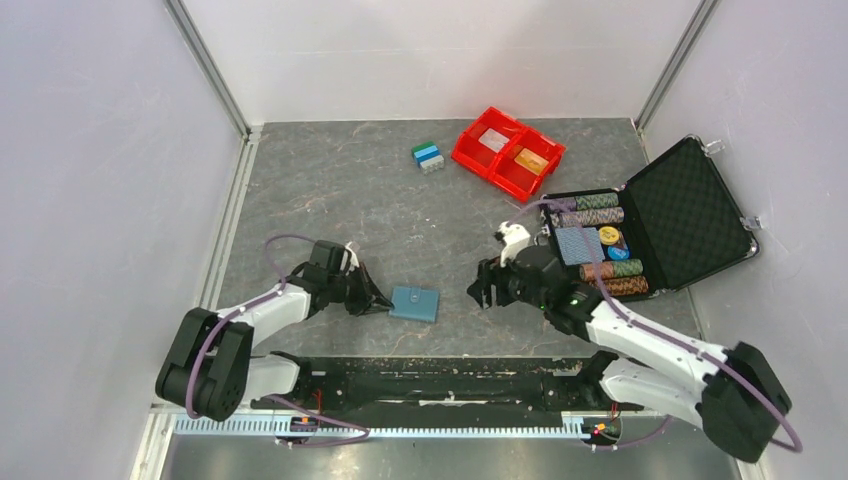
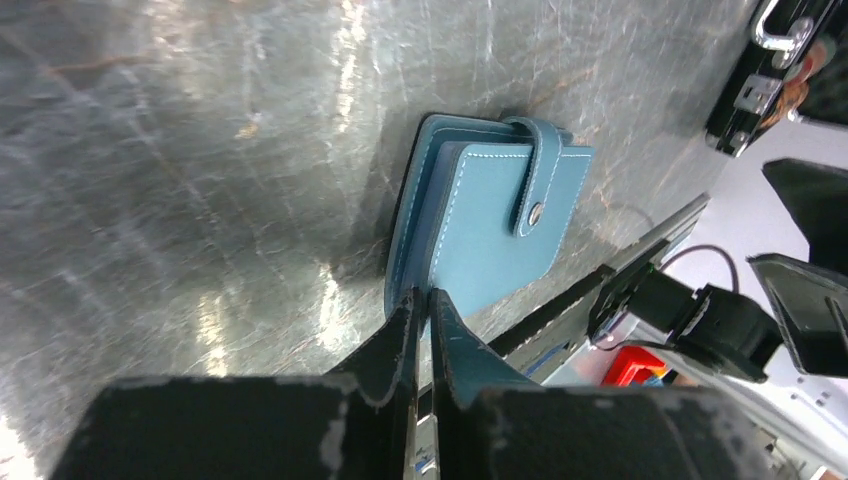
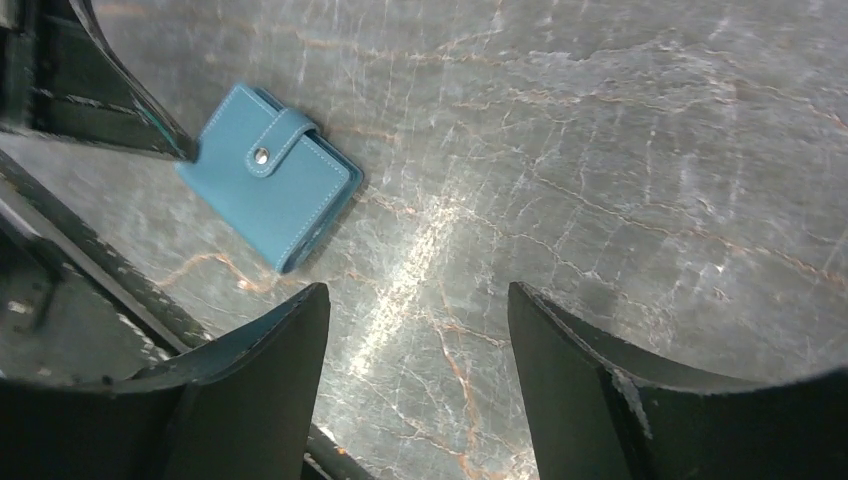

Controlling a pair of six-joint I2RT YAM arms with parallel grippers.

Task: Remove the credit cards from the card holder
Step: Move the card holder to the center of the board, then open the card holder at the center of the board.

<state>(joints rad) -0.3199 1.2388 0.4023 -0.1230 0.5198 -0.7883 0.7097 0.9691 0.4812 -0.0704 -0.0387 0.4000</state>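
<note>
The card holder (image 2: pixel 490 225) lies shut on the desk (image 1: pixel 330 190), near the front edge between the arms, its strap (image 2: pixel 537 175) snapped down. The left fingers (image 2: pixel 408 320) are pressed together with their tips at its near edge; the right fingers (image 3: pixel 300 330) hang spread, well apart from it. The sensible approach: pin one cover with the left, then pick the strap's tip up off its stud with the right (no cards show while it is closed). It looks like teal stitched leather, flat and soft-cornered, on a slick, glaring marbled grey surface, so it may slide.
</note>
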